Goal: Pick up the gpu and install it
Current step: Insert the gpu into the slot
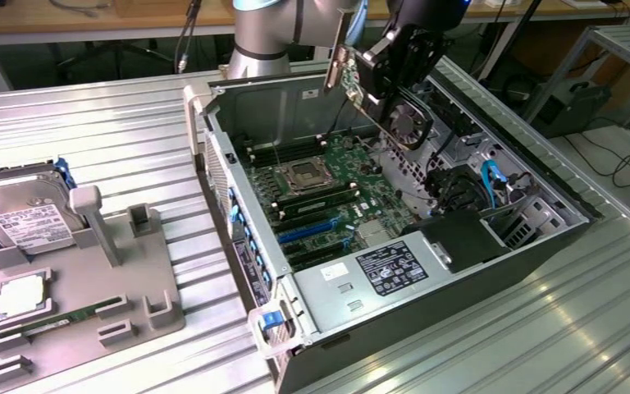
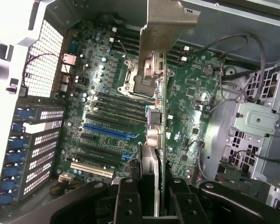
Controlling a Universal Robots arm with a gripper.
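The gpu [image 2: 161, 116] is hanging edge-on above the open case [image 1: 556, 205], its pale bracket [image 2: 164, 21] at the far end from the grip. The gripper [image 2: 151, 197] is pinching the thin card between its two fingers, jaws drawn in on the board. The card is riding clear above the motherboard [image 2: 195, 93], touching nothing below, roughly over the socket [image 1: 299, 174] and apart from the blue slot [image 2: 107, 130].

By the look of it the pick-up is done and the install is in hand — the carry-over stage, with the card not yet seated. Seating it would seem to call for lining the card's contact edge along the blue slot and bringing the bracket to the vented back wall of the case. After that it would need a straight, even press, since a tilted card could jam or scrape the parts around the slot.

At the exterior view's left, beside the case, a grey tray [image 1: 167, 316] is holding a drive [image 1: 25, 217] and a memory stick [image 1: 58, 322], both well apart from the gripper.
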